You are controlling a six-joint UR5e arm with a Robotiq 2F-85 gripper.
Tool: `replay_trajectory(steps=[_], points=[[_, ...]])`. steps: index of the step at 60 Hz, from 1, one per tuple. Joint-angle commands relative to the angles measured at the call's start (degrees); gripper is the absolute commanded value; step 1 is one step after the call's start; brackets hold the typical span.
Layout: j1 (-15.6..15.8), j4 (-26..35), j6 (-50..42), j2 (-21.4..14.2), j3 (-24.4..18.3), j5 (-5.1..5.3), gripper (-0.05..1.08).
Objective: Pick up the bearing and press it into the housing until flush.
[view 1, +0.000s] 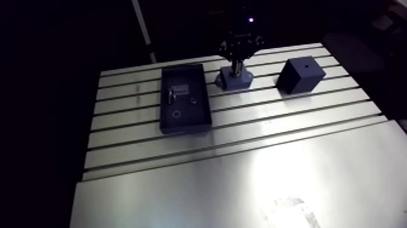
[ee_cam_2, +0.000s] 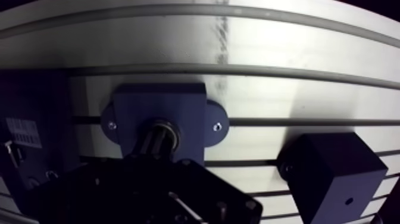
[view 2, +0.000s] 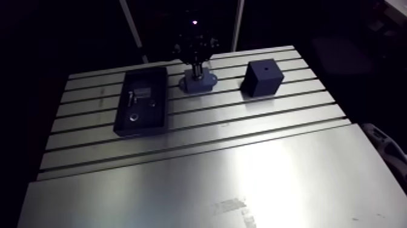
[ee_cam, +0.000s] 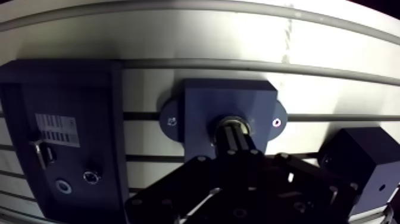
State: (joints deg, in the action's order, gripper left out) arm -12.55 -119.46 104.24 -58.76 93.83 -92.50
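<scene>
The dark blue housing [ee_cam: 202, 101], a square block with two screw ears, stands on the slotted table [view 1: 242, 176]. The bearing [ee_cam: 233, 121] shows as a metal ring seated in the housing's centre bore. My gripper [ee_cam: 235, 136] comes straight down on it, its two fingers shut together, and their tips rest on the ring. The fingers hide the ring's middle, so its depth in the bore cannot be judged. In the arm view the gripper [view 1: 237, 60] stands upright over the housing [view 1: 235, 80] at the table's far side.
A dark rectangular tray [view 1: 185, 129] lies beside the housing, with a small ring [view 1: 176, 114], a metal part [view 1: 171, 94] and a label inside. A dark cube [view 1: 301, 74] with a hole on top stands on the housing's other side. The table's near half is bare metal plate.
</scene>
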Motion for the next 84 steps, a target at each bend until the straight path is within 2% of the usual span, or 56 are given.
replay_trajectory(steps=[1,84], points=[[-0.02,-0.12,0.13,0.02,-0.01,0.0,1.08],[-0.11,-0.21,0.22,0.11,0.69,0.0,1.08]])
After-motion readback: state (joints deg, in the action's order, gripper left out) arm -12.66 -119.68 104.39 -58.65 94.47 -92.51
